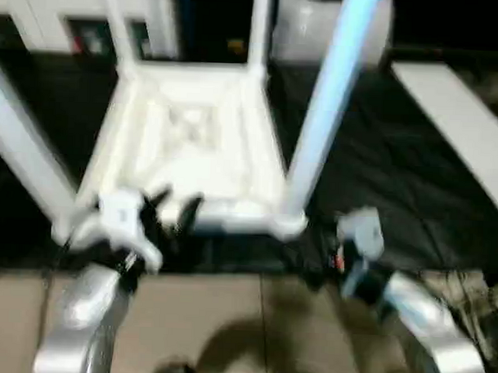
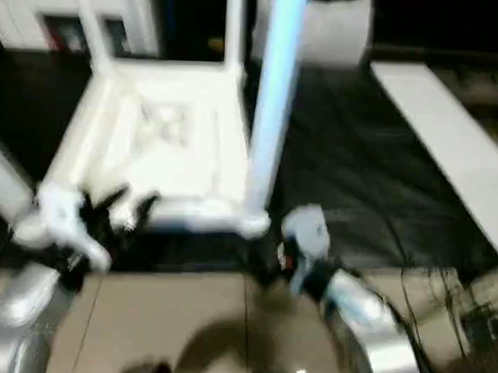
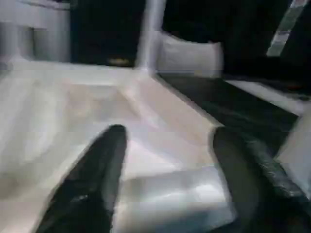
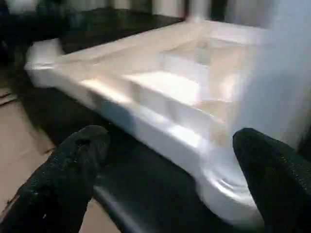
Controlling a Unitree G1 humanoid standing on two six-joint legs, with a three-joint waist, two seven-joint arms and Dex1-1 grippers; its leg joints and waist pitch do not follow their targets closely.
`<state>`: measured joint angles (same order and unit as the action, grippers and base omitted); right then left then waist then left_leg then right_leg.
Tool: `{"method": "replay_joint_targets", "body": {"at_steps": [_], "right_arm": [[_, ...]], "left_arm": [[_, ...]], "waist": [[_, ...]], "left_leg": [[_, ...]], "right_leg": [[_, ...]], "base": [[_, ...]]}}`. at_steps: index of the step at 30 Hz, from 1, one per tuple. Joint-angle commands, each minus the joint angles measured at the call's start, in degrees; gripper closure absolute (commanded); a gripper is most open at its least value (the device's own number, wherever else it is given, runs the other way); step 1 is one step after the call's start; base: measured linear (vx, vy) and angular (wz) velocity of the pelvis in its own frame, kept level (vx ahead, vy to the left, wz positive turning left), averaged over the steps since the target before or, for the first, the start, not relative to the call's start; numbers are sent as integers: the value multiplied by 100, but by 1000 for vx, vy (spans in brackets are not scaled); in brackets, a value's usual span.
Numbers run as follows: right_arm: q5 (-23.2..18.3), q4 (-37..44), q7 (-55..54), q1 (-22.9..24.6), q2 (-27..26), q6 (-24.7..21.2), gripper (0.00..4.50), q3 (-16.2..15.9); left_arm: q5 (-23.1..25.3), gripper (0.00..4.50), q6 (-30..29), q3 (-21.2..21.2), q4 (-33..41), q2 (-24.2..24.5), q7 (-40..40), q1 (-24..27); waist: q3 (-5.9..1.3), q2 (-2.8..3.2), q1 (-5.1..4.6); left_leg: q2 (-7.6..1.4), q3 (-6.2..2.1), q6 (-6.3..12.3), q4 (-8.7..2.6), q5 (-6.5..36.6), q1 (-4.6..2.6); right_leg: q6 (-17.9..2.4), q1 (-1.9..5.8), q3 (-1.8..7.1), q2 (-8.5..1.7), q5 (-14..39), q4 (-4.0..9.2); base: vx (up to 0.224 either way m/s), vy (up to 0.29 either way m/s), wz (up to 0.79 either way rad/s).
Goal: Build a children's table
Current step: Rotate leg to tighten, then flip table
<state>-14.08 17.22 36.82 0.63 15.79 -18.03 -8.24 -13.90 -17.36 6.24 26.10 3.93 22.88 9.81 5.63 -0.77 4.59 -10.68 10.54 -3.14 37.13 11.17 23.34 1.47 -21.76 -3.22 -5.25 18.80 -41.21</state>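
The white children's table lies upside down on the black workbench, its ribbed underside [image 1: 193,144] facing up. Four legs stand in the corner sockets: near right leg [image 1: 330,99], near left leg [image 1: 25,154], and two far legs [image 1: 258,31] [image 1: 115,26]. My left gripper [image 1: 173,209] is open at the near edge of the top, close to the near left corner, with that edge between its fingers [image 3: 104,150] but not touched. My right gripper [image 4: 172,145] is open just in front of the near right corner socket [image 4: 228,189], holding nothing.
A long white board [image 1: 464,128] lies on the bench at the right. A white container [image 1: 308,29] stands behind the table, and white cabinets [image 1: 42,16] stand at the back left. The tan floor [image 1: 212,316] is below the bench edge, with cables [image 1: 466,292] at the right.
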Motion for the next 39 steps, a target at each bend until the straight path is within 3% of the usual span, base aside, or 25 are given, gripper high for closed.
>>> {"method": "replay_joint_targets", "body": {"at_steps": [1, 2, 3, 4, 5, 7, 8, 10, 11, 12, 15, 17, 20, 21, 22, 23, 24, 25, 26, 28, 32, 35, 39], "right_arm": [[-172, -3, 194, 8, 0, 11, 0, -10], [-252, -26, 284, -45, -2, 9, 0, -19], [-380, -52, 396, -127, -17, 7, 0, 8], [-458, -90, 458, -184, -40, 12, 0, 27], [-511, -125, 478, -230, -64, 6, 0, 40], [-442, -269, 353, -375, -130, 46, 0, 54], [-216, -513, 121, -594, -192, 142, 0, 72], [-141, -614, 31, -682, -203, 179, 0, 79], [-89, -978, -148, -966, -320, 311, 0, 191], [-89, -978, -148, -966, -320, 311, 0, 191], [93, -1537, -509, -1331, -429, 588, 0, 363], [150, -1718, -624, -1454, -455, 693, 0, 411], [171, -1694, -597, -1439, -466, 757, 0, 362], [170, -1686, -585, -1426, -474, 766, 0, 350], [158, -1660, -535, -1384, -488, 772, 0, 307], [171, -1650, -479, -1328, -493, 807, 0, 233], [182, -1654, -459, -1301, -489, 838, 0, 197], [185, -1681, -433, -1282, -494, 866, 0, 152], [191, -1708, -418, -1274, -499, 879, 0, 117], [225, -1734, -397, -1259, -495, 888, 0, 61], [278, -1642, -160, -1141, -514, 793, 0, -332], [264, -1597, -113, -1136, -539, 753, 0, -426], [243, -1648, -58, -1163, -534, 521, 0, -568]], "left_arm": [[39, 119, -40, -181, 101, 114, 61, 220], [67, 104, -53, -221, 167, 151, 77, 389], [89, 104, -42, -208, 267, 141, 39, 496], [107, 89, -20, -183, 305, 131, 5, 529], [123, 88, -15, -165, 329, 135, -21, 554], [203, 83, 53, -107, 403, 181, -65, 657], [246, 72, 155, -17, 497, 157, -183, 795], [247, 46, 198, 15, 535, 124, -238, 848], [261, 42, 414, 60, 614, -12, -334, 1050], [261, 41, 414, 60, 614, -12, -334, 1050], [267, 11, 880, 49, 681, -221, -517, 1543], [279, 3, 1287, 116, 645, -434, -633, 1902], [353, 3, 1690, 167, 603, -604, -767, 2190], [385, 3, 1767, 182, 594, -639, -812, 2235], [409, 3, 1847, 214, 571, -679, -872, 2247], [431, 3, 1891, 250, 527, -667, -923, 2202], [391, 3, 1871, 246, 498, -633, -894, 2170], [393, 3, 1922, 257, 363, -527, -835, 2070], [379, 3, 1953, 277, 226, -438, -778, 1973], [350, 3, 1957, 319, 47, -338, -722, 1843], [435, 3, 1961, 749, -829, 137, -894, 1088], [484, 3, 1970, 862, -1030, 282, -984, 890], [326, 21, 1921, 937, -1385, 643, -789, 403]], "waist": [[-114, -4, -27], [-123, 48, 3], [-223, 118, 11], [-225, 145, -80], [-300, 268, -106], [-321, 306, -159], [-326, 243, -186], [-307, 233, -221], [-278, 188, -227], [-257, 198, -249], [-219, 177, -263], [-209, 147, -256], [-213, 147, -217], [-211, 103, -220], [-215, 101, -200], [-218, 66, -192], [-217, 90, -183], [-216, 33, -187], [-212, 57, -166], [-222, 42, -164], [-258, 35, -145], [-270, 30, -148], [-257, 39, -120]], "left_leg": [[162, -612, 131, 253, 283, 44], [-54, -607, -178, -267, 719, -70], [-136, -574, -227, -438, 903, -230], [-269, -565, -143, -652, 1549, -297], [-269, -553, 9, -708, 1364, -243], [-270, -549, 126, -718, 966, -165], [-253, -511, 194, -701, 754, -143], [-219, -458, 238, -699, 733, -124], [-219, -427, 290, -704, 816, -128], [-221, -421, 323, -729, 954, -105], [-241, -393, 237, -752, 1320, -129], [-261, -371, 181, -760, 1395, -142], [-284, -329, 181, -756, 1294, -159], [-281, -322, 200, -756, 1240, -155], [-281, -320, 231, -755, 1154, -148], [-285, -312, 257, -752, 1086, -156], [-283, -315, 262, -750, 1022, -162], [-280, -304, 273, -748, 1001, -163], [-261, -309, 282, -750, 966, -170], [-259, -299, 264, -751, 984, -187], [-244, -292, 200, -752, 891, -214], [-260, -305, 174, -763, 927, -210], [-254, -300, 106, -783, 1082, -232]], "right_leg": [[-319, 130, 743, -900, 5116, 1449], [-510, 146, 450, -567, 3992, 1222], [-663, 85, 376, -318, 2888, 1069], [-991, 70, 333, -118, 1244, 880], [-1245, 194, 331, -173, 141, 825], [-1348, 265, 294, -187, -837, 823], [-1351, 287, 288, -194, -1233, 833], [-1422, 306, 309, -237, -1284, 856], [-1428, 294, 328, -255, -1146, 893], [-1450, 306, 331, -279, -866, 911], [-1392, 260, 360, -288, -47, 984], [-1326, 238, 373, -277, 122, 1007], [-1200, 218, 386, -259, -79, 1012], [-1171, 221, 383, -250, -154, 1014], [-1132, 227, 388, -256, -262, 990], [-1112, 223, 386, -256, -349, 991], [-1104, 219, 385, -251, -438, 975], [-1090, 220, 383, -245, -464, 980], [-1049, 210, 383, -240, -451, 975], [-1027, 205, 386, -238, -441, 978], [-1019, 219, 389, -224, -792, 941], [-1084, 227, 380, -225, -911, 917], [-1152, 208, 387, -228, -692, 925]], "base": [[44, 30, -18], [44, 30, -18], [0, 0, 0], [-28, 9, 21], [-28, 9, 21], [0, 0, 0], [0, 0, 0], [0, 0, 0], [0, 0, 0], [0, 0, 0], [0, 0, 0], [0, 0, 0], [0, 0, 0], [0, 0, 0], [0, 0, 0], [0, 0, 0], [0, 0, 0], [0, 0, 0], [0, 0, 0], [0, 0, 0], [0, 0, 0], [0, 0, 0], [0, 0, 0]]}}
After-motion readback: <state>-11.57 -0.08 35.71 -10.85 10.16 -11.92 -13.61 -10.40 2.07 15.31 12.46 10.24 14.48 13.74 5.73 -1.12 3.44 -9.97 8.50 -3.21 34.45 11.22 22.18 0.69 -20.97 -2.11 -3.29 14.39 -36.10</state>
